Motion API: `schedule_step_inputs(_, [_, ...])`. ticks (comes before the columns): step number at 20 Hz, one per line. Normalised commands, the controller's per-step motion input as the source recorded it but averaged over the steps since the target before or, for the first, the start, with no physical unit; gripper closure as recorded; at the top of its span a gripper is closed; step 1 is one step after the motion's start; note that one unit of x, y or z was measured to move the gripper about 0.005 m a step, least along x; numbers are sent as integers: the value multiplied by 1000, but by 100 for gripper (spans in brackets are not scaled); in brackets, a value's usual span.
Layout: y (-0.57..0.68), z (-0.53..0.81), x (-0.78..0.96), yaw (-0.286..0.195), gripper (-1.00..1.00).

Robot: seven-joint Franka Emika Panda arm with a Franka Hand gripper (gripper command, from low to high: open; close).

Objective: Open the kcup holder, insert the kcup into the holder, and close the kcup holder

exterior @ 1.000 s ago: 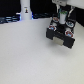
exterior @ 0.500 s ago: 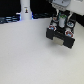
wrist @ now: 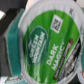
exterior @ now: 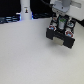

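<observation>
Kcup green lid with white rim, black kcup holder, white table

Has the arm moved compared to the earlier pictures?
Yes. The gripper has moved down a little over the black holder, which has not shifted.

We see the gripper cut off by the exterior view's top edge, its fingertips lost in blur over the holder, so their grip can't be read. The pod overflows the wrist view, rim cropped, small print unreadable. The white post loses its top too.
</observation>
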Motion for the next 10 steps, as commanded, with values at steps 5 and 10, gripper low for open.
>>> schedule_step_inputs(5, [172,-2,46,55,-100])
schedule_step_inputs(10, [169,291,61,64,-100])
